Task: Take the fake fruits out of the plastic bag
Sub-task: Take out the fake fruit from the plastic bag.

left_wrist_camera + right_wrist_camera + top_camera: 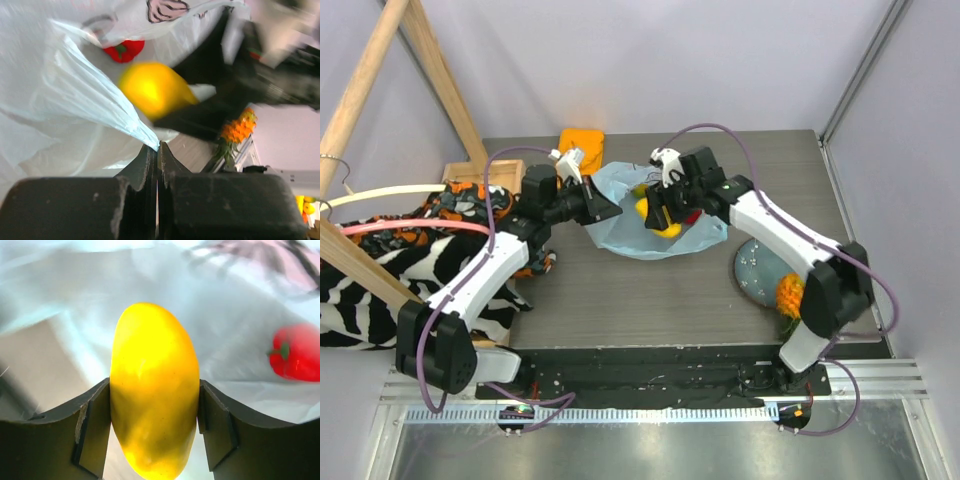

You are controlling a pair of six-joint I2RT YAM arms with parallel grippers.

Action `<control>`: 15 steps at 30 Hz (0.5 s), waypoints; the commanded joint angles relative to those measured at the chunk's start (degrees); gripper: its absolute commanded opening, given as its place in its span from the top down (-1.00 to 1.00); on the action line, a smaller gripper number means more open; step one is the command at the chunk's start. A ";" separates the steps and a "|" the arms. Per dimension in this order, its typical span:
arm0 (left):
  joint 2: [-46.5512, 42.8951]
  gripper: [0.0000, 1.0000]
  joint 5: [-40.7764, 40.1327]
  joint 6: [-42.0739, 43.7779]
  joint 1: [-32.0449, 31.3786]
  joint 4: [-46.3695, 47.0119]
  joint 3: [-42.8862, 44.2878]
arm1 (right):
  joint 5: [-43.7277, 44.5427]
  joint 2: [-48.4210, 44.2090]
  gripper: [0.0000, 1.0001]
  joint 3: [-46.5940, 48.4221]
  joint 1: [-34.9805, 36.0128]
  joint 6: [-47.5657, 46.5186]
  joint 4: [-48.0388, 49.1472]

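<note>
The light-blue plastic bag (pixel 630 215) lies at the table's middle back, its mouth held open. My left gripper (pixel 612 210) is shut on the bag's edge (pixel 150 137), pinching the thin film. My right gripper (pixel 658 222) is shut on a yellow fruit (pixel 665 226), an oval glossy piece that fills the right wrist view (pixel 154 390) and shows in the left wrist view (pixel 150 90). A red fruit (pixel 295 352) with a green stalk lies inside the bag, also seen from the left wrist (pixel 124 50). The pineapple (pixel 788 295) lies outside the bag at the right.
A round grey plate (pixel 752 268) sits at the right under the pineapple. An orange folded cloth (pixel 582 143) lies at the back. Zebra-striped and orange patterned cloths (pixel 380 270) hang at the left by a wooden frame (pixel 430 60).
</note>
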 commanded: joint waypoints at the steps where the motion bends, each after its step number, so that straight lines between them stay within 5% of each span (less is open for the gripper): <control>1: 0.50 1.00 -1.10 2.03 2.37 2.96 5.73 | -17.50 -9.41 0.28 -2.12 0.03 -14.24 -7.66; 8: 2.17 1.00 -1.63 5.28 3.95 0.58 10.58 | -19.21 -19.85 0.38 2.60 -1.90 -16.90 -13.23; 15: 1.99 1.00 -0.49 7.38 4.83 -2.75 11.45 | -15.42 -27.70 0.45 6.05 -26.72 -35.06 -25.35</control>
